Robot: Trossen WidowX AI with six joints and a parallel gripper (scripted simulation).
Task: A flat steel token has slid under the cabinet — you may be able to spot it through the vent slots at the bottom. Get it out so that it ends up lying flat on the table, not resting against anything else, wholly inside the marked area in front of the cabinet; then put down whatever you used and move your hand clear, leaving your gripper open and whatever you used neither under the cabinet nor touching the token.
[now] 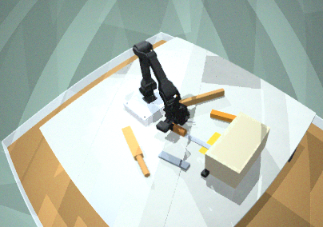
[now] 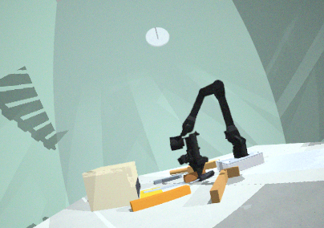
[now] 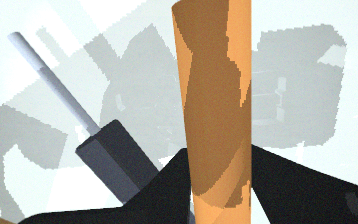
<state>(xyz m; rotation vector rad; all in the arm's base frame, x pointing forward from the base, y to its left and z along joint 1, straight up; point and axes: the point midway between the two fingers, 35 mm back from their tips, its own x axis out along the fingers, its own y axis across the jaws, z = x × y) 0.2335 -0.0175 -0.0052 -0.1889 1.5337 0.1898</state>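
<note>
My gripper is low over the table, shut on the orange-brown handle of a tool. The tool's pale grey blade runs from the handle across the yellow marked area toward the cabinet. Whether its far end is under the cabinet I cannot tell. The token is not visible; the cabinet hides the space beneath it in these views. Another tool with a dark block handle and a thin grey rod lies close to my left finger in the wrist view.
An orange bar lies beside the cabinet. A brown wooden piece lies near the arm. A wooden paddle and a grey bar lie on the other side. A small black block is by the cabinet's corner.
</note>
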